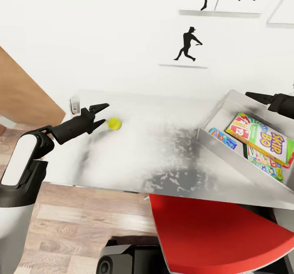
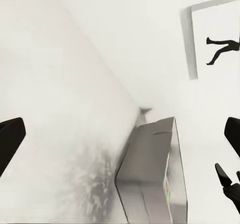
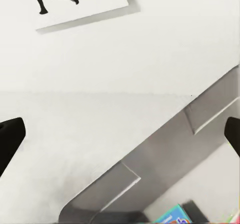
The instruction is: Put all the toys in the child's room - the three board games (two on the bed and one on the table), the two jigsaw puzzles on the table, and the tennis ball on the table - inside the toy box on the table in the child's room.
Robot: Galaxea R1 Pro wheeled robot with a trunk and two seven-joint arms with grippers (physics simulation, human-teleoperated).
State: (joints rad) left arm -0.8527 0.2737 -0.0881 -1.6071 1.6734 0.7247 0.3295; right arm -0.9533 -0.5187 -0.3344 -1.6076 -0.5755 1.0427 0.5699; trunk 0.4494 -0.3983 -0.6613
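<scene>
White wall with baseball silhouette prints (image 1: 188, 44) behind a grey table (image 1: 163, 151). Left gripper (image 1: 102, 115) has its fingers spread, tips above the table, short of the tennis ball (image 1: 114, 123) at the table's left. Toy box (image 1: 216, 116) sits right, board games (image 1: 261, 137) inside. Right gripper (image 1: 255, 96) hovers over its far rim, fingers apart.

The tennis ball (image 1: 114, 123) — small, yellow-green — rests on the pale table (image 1: 155, 151), well apart from the toy box (image 1: 220, 143). That box is grey metal, open-topped, set at the table's right side at an angle. Inside it lie colourful flat boxes — a Skip-Bo game (image 1: 261, 137) on top, a blue one (image 1: 222, 138) at the near wall, and another (image 1: 265, 163) partly hidden beneath.
</scene>
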